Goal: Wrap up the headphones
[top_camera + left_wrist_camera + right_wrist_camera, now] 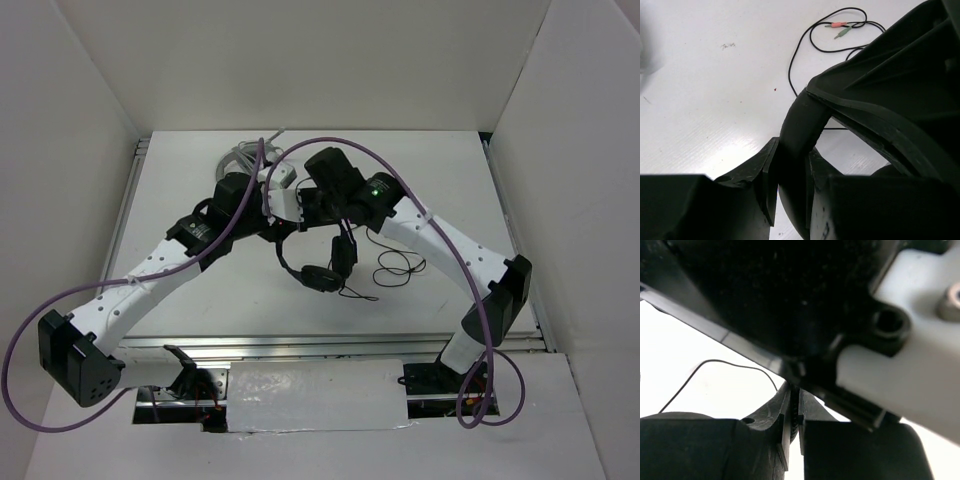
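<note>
The black headphones [318, 275] are held up above the table's middle, headband [283, 255] curving down to the two earcups. Their thin cable [395, 265] lies looped on the table to the right. My left gripper [278, 230] is shut on the padded headband [799, 125], as the left wrist view [792, 170] shows. The cable's pink and green plugs [840, 26] lie beyond it. My right gripper [312, 215] is pressed close against the left one. In the right wrist view [794, 415] its jaws are nearly closed on a thin ribbed black part of the headphones [794, 422].
A coiled grey cable lies at the back left, behind the left arm. Purple arm cables [330, 145] arch over both arms. White walls enclose the table [450, 180] on three sides. A metal rail [330, 345] runs along the near edge.
</note>
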Robot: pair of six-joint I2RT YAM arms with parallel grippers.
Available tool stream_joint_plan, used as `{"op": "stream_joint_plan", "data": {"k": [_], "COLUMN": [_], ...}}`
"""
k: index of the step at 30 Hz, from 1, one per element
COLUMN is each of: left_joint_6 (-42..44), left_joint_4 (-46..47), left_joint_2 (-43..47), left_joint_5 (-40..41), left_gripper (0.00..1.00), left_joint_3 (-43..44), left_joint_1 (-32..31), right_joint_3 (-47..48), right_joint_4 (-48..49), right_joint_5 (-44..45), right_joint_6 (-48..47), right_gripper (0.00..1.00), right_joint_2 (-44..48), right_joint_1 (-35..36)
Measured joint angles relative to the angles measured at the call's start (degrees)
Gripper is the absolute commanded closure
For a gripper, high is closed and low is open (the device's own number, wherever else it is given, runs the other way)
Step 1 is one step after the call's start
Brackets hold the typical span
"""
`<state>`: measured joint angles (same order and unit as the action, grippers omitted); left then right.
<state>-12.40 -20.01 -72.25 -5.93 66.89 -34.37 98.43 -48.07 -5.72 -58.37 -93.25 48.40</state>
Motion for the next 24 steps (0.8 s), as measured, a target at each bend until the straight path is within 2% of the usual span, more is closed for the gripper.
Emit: {"op": "stream_joint_plan", "data": {"k": [2,5,6,8,9,13,19,21,24], "left_joint_6": [-0.1,-1.0,-1.5,-3.0,-4.1,-8.6,-13.8,-15.7,-19.2], "left_joint_4": [0.0,0.3,0.3,0.2,0.5,0.6,-0.9,-1.2,-1.5], "left_joint_2": [0.0,0.1,0.1,0.1,0.1,0.5,0.4,0.2,-0.3], "left_joint_5": [0.3,1.3,2.1,5.1,7.0,14.9,21.4,23.3,26.0], "left_gripper": [1.0,1.0,1.0,1.0,1.0,1.0,1.0,1.0,1.0], "left_joint_3": [0.1,0.2,0.2,0.2,0.2,0.2,-0.6,-0.7,-0.6], "left_joint_1": [0.0,0.0,0.0,0.0,0.0,0.3,2.6,4.0,5.9], "right_joint_3": [0.5,1.4,1.4,1.4,1.2,-8.2,-35.9,-39.9,-40.4], "right_joint_4": [-0.2,-0.3,0.0,1.7,2.5,15.9,46.4,53.3,58.1], "right_joint_5": [0.1,0.6,0.7,0.8,0.8,0.9,4.8,5.6,7.8], "right_joint_6": [0.0,0.7,1.3,3.7,5.0,12.9,25.8,31.1,39.3], "right_gripper": [1.0,0.64,0.38,0.31,0.01,0.0,0.0,0.0,0.0], "right_joint_2": [-0.2,-0.9,-1.1,-1.3,-1.3,3.2,25.1,31.8,38.8], "right_joint_1": [0.0,0.1,0.1,0.3,0.4,0.5,0.2,-0.5,-2.6]}}
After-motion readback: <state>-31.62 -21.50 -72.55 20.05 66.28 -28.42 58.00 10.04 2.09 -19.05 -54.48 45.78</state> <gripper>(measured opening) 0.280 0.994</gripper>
